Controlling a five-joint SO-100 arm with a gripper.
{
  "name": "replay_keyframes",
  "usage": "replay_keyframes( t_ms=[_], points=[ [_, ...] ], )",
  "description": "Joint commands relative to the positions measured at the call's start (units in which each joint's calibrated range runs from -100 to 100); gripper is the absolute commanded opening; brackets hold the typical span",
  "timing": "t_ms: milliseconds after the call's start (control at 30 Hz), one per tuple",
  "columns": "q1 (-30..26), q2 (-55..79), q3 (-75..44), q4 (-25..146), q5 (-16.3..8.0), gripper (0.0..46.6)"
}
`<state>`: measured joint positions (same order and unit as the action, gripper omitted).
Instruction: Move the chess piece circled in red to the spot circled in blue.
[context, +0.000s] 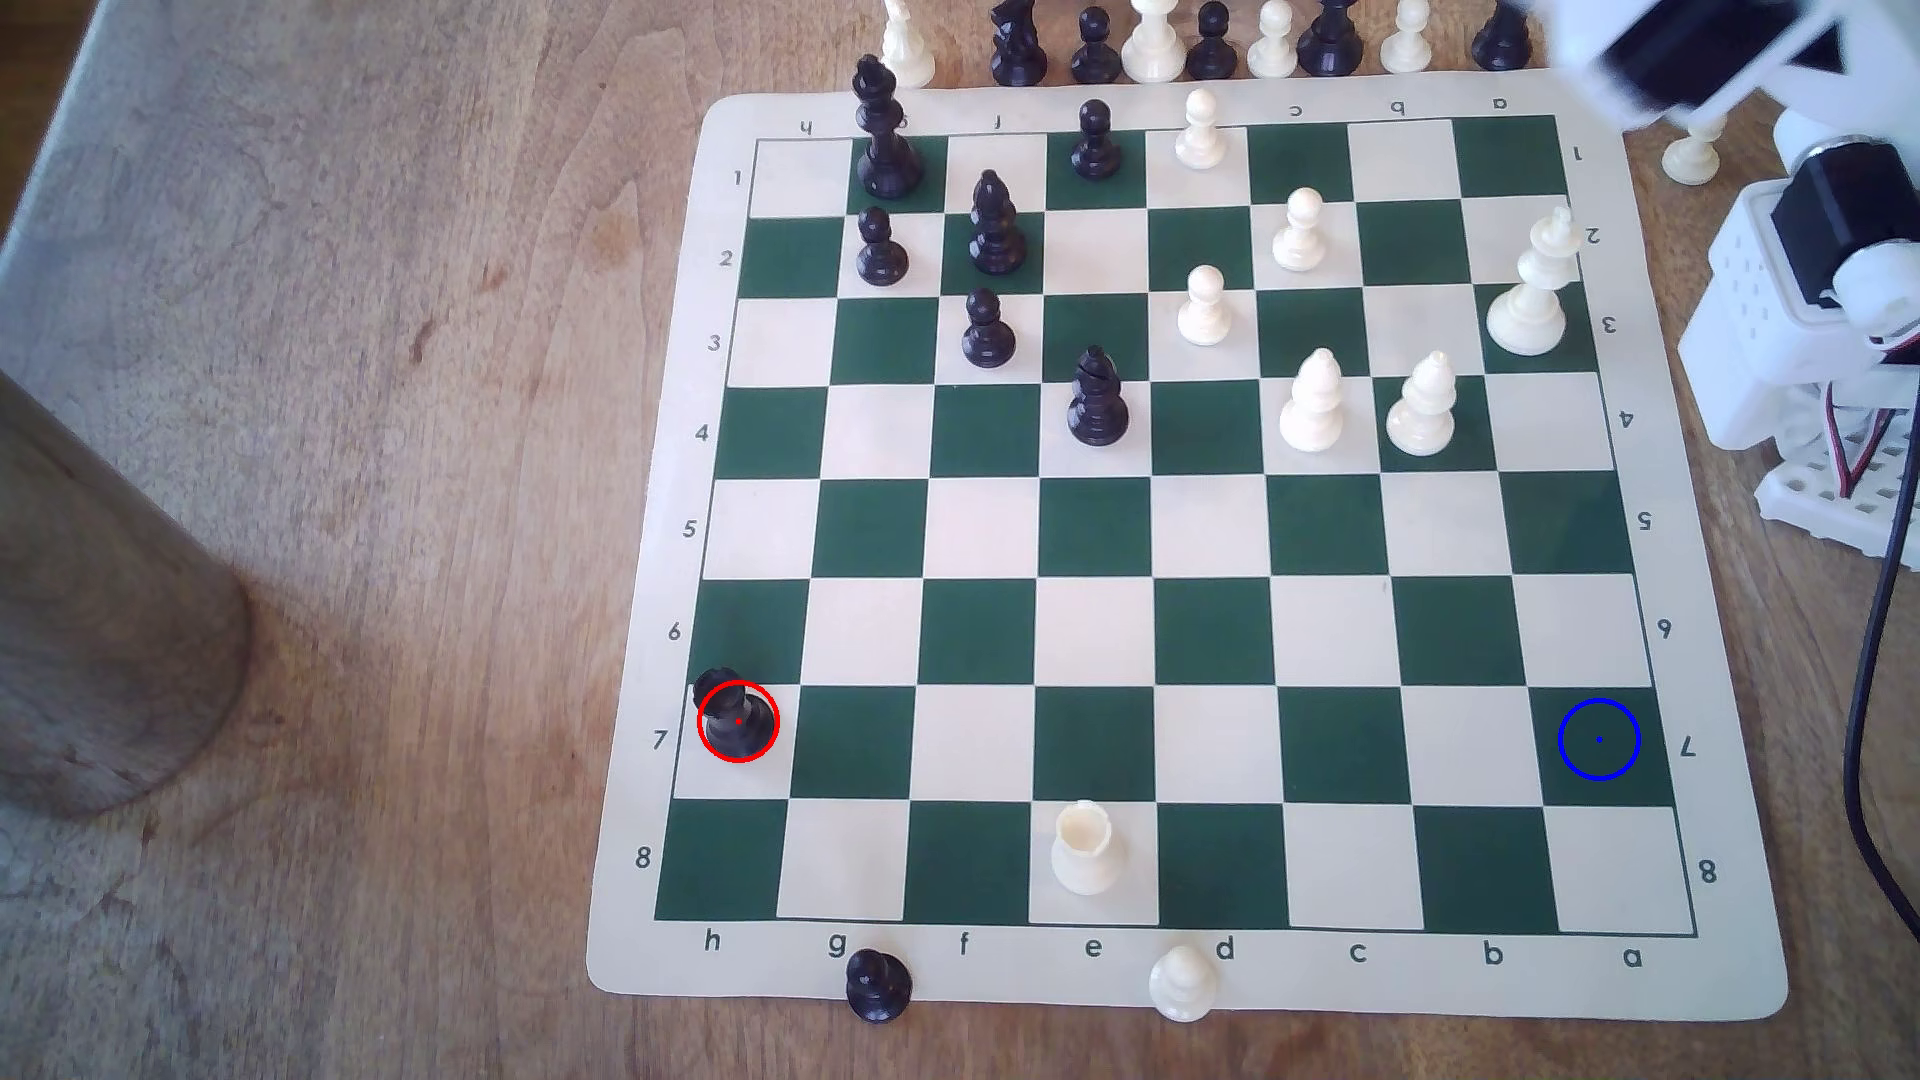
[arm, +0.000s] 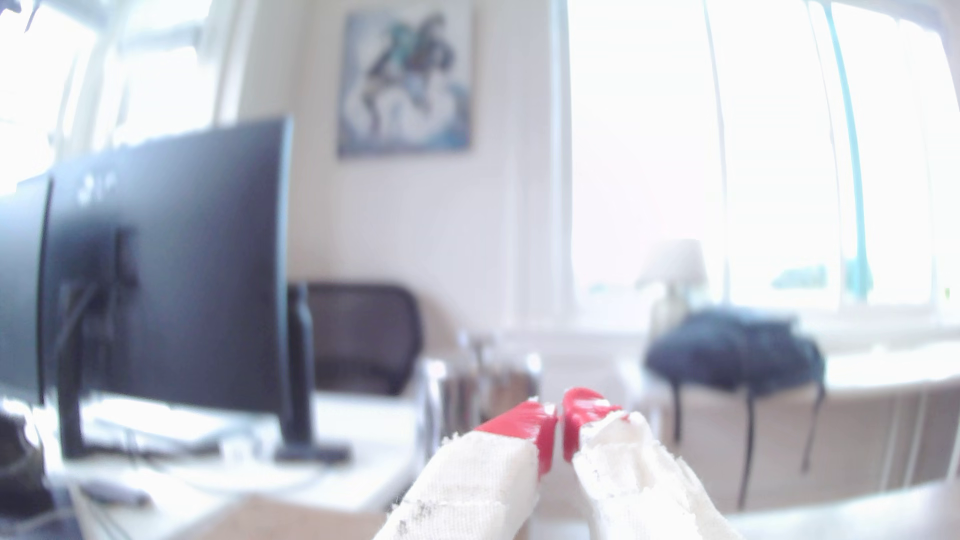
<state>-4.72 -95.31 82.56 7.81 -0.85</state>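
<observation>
The red-circled chess piece (context: 735, 719) is a short black rook standing on a cream square in row 7, at the board's edge on the exterior view's left. The blue-circled spot (context: 1599, 739) is a bare dark green square in the same row, at the edge on the exterior view's right. My arm (context: 1704, 52) is raised, blurred, at the exterior view's top right corner, far from both. In the wrist view my gripper (arm: 560, 421) points out into the room, its red-tipped, cloth-wrapped fingers (arm: 530, 426) nearly touching with nothing between them.
Black and cream pieces crowd the far rows of the chess mat (context: 644, 976). A cream rook (context: 1086, 849) stands in row 8; a black pawn (context: 878, 984) and a cream pawn (context: 1182, 981) sit on the near border. The arm's white base (context: 1808, 343) and a black cable (context: 1870, 727) lie off the mat on the exterior view's right.
</observation>
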Motion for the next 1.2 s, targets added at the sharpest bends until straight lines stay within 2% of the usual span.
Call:
replay_keyframes(
  t_ms=[0, 33, 100, 133, 200, 233, 267, 300, 400, 700, 1167],
  points=[
    [0.0, -0.4, -13.6, 20.5, -0.3, 8.7],
    [-0.8, -0.4, -13.9, 20.1, -0.5, 8.6],
    [-1.7, 2.7, -16.6, 21.7, -0.5, 5.0],
    [-2.9, 9.7, -22.0, 26.3, -0.5, 2.8],
    [-4.4, 18.0, -27.8, 30.0, -0.6, 3.1],
    [-4.9, 21.7, -30.6, 31.3, -0.6, 3.7],
    [-6.0, 27.7, -34.1, 31.9, -0.7, 8.4],
    [-6.3, 29.9, -35.2, 31.9, -0.9, 10.6],
    [-8.1, 36.1, -38.3, 31.8, -0.9, 13.0],
    [-11.5, 60.9, -55.4, 30.4, -3.8, 15.8],
    [-10.2, 89.9, -67.1, 21.3, -4.2, 20.1]
  ],
)
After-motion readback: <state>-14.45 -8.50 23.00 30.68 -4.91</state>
